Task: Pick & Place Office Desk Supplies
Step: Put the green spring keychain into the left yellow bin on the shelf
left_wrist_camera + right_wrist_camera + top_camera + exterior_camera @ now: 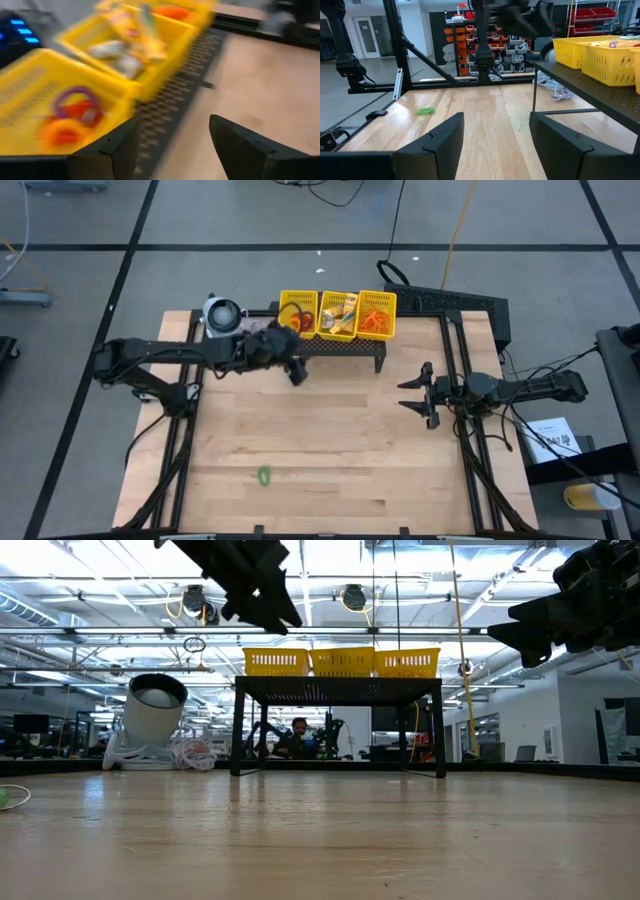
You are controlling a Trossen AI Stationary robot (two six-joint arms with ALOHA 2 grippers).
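Wooden table [330,450] lies bare around 1 green ring [264,475].

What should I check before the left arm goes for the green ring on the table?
1. Left tool empty: ok, fingers apart with nothing between them in its wrist view.
2. Left tool clear of the yellow basket: ok, it hangs just in front of the black stand.
3. Green ring in sight: ok, lying alone on the near part of the table.
4. Path to the ring clear: ok, bare wood between them.
5. Right tool out of the way: ok, open, on the right side.
6. Ring lying flat: ok.
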